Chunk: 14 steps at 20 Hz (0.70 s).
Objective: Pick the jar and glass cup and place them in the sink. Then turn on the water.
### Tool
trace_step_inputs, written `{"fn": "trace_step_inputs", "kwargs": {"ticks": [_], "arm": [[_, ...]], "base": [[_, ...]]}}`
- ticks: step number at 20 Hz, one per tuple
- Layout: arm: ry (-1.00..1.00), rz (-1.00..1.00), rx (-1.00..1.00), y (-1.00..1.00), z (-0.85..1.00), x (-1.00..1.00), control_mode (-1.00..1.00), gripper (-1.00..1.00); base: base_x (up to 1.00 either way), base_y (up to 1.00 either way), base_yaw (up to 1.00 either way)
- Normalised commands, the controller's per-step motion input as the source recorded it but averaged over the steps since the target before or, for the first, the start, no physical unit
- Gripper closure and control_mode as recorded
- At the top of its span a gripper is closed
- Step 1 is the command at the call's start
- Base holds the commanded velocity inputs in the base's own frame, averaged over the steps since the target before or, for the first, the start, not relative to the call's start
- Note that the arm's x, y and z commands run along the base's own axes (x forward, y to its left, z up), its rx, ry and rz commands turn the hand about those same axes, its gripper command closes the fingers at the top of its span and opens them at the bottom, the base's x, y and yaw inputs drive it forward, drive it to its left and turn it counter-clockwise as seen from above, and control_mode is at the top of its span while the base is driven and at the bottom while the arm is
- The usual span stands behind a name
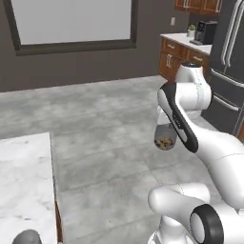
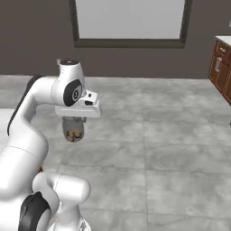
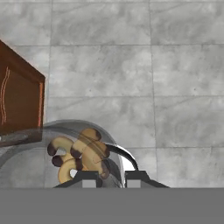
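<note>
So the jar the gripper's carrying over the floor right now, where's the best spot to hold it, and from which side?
Probably just as it is held now: the gripper comes from above and clamps the rim at the top, with the jar hanging upright below it over the grey floor. The small upright cylinder offers its rim to a top approach, and staying upright should keep the brown bits inside.

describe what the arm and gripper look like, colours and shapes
The arm is glossy white, built of rounded, tube-like segments with dark grey to black bands and round caps at the joints. A long black strip runs along one link. The hand is a flat white block, and the gripper ends in two small dark fingertips. No loose cables show.
</note>
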Motion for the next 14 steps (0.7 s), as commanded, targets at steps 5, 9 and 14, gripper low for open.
{"fn": "trace_step_inputs", "kwargs": {"ticks": [5,9,14], "arm": [[0.0,0.0,0.0,0.0,0.0,0.0,1.0,1.0],[0.0,0.0,0.0,0.0,0.0,0.0,1.0,1.0],[0.0,0.0,0.0,0.0,0.0,0.0,1.0,1.0]], "base": [[0.25,-0.35,-0.51],[0.31,-0.38,-0.48],[0.32,-0.41,-0.48]]}}
